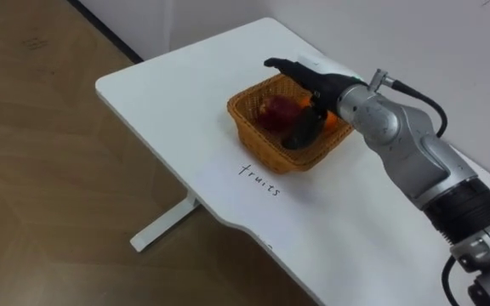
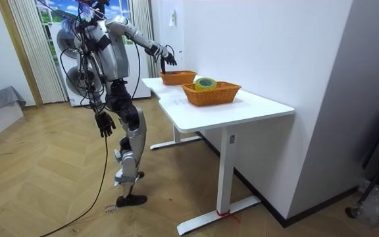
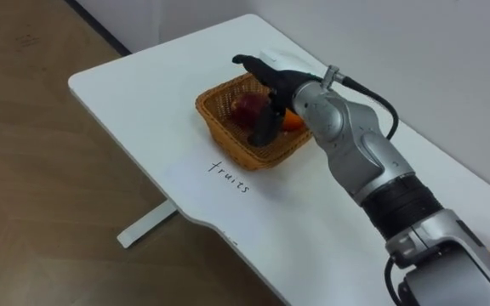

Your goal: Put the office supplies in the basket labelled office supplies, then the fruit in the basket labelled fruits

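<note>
While left hand (image 2: pixel 104 123) hangs beside thigh, fingers loose, right arm reaches out from shoulder over white table (image 1: pixel 168 93). Right hand (image 1: pixel 313 83) palm-down above fruit basket (image 1: pixel 258 140), fingers straight, thumb drooping inside, grasping nothing. Red fruit (image 1: pixel 275 110), orange fruit (image 1: pixel 332 121) lie in basket. Farther right, second basket (image 2: pixel 212 94) holds tape roll (image 2: pixel 206 83).

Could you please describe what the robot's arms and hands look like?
The right arm is built of rounded silver-grey shells, with a black ribbed band further up. A thin black cable leaves a small silver plug near the wrist. The right hand is black, fingers included. The left hand, seen in the room view, is dark too.
</note>
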Robot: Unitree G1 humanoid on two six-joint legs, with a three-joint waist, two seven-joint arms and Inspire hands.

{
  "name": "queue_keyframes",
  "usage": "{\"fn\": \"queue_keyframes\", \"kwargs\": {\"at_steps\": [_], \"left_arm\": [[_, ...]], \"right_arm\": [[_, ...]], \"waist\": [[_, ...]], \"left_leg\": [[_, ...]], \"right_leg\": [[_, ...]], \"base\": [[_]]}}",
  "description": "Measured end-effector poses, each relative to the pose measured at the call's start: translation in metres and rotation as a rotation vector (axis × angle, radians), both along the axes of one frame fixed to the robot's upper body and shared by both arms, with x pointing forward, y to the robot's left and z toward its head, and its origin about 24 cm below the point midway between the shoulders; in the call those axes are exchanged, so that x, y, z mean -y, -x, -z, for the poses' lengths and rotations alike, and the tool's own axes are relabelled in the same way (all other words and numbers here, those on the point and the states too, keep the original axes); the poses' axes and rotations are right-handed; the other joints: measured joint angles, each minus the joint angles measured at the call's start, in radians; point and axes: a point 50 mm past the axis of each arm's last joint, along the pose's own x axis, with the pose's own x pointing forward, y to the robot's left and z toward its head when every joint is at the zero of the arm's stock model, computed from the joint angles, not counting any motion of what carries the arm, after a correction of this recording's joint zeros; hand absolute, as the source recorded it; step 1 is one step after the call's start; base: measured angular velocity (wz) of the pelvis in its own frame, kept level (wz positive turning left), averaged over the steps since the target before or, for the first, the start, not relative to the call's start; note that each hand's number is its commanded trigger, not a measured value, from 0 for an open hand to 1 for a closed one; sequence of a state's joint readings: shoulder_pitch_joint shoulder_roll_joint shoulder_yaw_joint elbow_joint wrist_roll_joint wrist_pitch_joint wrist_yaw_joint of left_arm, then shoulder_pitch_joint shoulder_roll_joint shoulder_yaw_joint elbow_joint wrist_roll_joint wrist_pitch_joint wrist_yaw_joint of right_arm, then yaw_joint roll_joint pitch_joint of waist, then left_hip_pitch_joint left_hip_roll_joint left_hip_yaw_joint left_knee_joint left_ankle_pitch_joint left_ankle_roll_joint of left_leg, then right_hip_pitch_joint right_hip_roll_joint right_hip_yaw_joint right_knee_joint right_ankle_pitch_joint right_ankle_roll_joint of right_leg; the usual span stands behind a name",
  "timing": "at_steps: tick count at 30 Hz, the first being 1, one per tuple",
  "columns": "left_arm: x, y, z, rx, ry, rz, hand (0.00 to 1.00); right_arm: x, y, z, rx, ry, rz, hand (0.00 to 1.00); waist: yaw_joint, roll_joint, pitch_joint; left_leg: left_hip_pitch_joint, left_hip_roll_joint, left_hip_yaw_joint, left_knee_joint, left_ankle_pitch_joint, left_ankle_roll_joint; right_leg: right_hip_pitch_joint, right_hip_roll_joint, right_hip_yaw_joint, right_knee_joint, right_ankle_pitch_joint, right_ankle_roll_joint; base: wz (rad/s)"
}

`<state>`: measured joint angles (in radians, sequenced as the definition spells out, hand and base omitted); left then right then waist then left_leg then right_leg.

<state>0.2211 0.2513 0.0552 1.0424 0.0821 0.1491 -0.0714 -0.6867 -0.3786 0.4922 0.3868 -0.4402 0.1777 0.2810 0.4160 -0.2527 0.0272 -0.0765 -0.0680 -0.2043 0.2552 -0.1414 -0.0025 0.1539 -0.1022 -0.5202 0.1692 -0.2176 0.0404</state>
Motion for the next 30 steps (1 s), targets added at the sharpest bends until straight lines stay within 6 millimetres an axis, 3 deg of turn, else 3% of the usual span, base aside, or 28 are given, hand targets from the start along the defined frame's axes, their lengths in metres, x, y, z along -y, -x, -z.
{"fn": "queue_keyframes", "kwargs": {"at_steps": [7,11,16,18,22,24,30], "left_arm": [[0.008,0.000,0.002,0.011,0.016,-0.002,0.00],[0.010,0.000,0.002,0.019,0.004,0.003,0.00],[0.010,-0.002,0.001,0.033,-0.015,0.000,0.00],[0.010,-0.002,0.002,0.033,-0.016,-0.006,0.00],[0.012,-0.010,0.001,0.058,-0.020,-0.015,0.00],[0.012,-0.014,0.001,0.066,-0.029,-0.027,0.00],[0.010,-0.019,0.000,0.081,-0.038,-0.029,0.00]], "right_arm": [[-0.001,0.000,-0.004,0.033,-0.010,-0.023,0.00],[0.001,-0.001,-0.018,0.096,-0.049,-0.017,0.00],[0.002,0.002,-0.049,0.233,-0.154,-0.014,0.00],[0.008,0.002,-0.060,0.303,-0.188,0.014,0.00],[0.017,0.005,-0.074,0.393,-0.206,0.052,0.00],[0.024,0.010,-0.080,0.429,-0.222,0.065,0.00],[0.051,0.010,-0.096,0.488,-0.340,0.163,0.00]], "waist": [[-0.012,0.008,0.0002],[-0.036,0.019,-0.0009],[-0.094,0.041,-0.0078],[-0.118,0.059,-0.0174],[-0.153,0.086,-0.0249],[-0.187,0.094,-0.0302],[-0.255,0.099,-0.0295]], "left_leg": [[-0.002,0.000,0.000,0.009,-0.004,0.001],[-0.003,0.000,0.003,0.017,-0.011,0.001],[-0.003,0.003,0.016,0.017,-0.010,0.003],[0.006,0.002,0.025,0.013,-0.010,0.005],[0.031,0.005,0.041,-0.004,-0.009,0.008],[0.040,0.007,0.051,-0.013,-0.007,0.009],[0.049,0.012,0.074,-0.020,-0.007,0.010]], "right_leg": [[0.002,0.001,0.001,0.002,0.000,0.000],[0.001,0.002,0.013,0.004,0.000,0.000],[0.003,0.002,0.028,0.004,0.005,0.001],[0.004,0.001,0.054,0.004,0.007,0.003],[0.005,-0.001,0.084,0.004,0.007,0.003],[0.008,-0.002,0.089,0.006,0.007,0.003],[0.004,-0.002,0.112,0.007,0.008,0.003]], "base": [[0.00],[-0.01],[-0.08],[-0.12],[-0.19],[-0.07],[-0.11]]}}
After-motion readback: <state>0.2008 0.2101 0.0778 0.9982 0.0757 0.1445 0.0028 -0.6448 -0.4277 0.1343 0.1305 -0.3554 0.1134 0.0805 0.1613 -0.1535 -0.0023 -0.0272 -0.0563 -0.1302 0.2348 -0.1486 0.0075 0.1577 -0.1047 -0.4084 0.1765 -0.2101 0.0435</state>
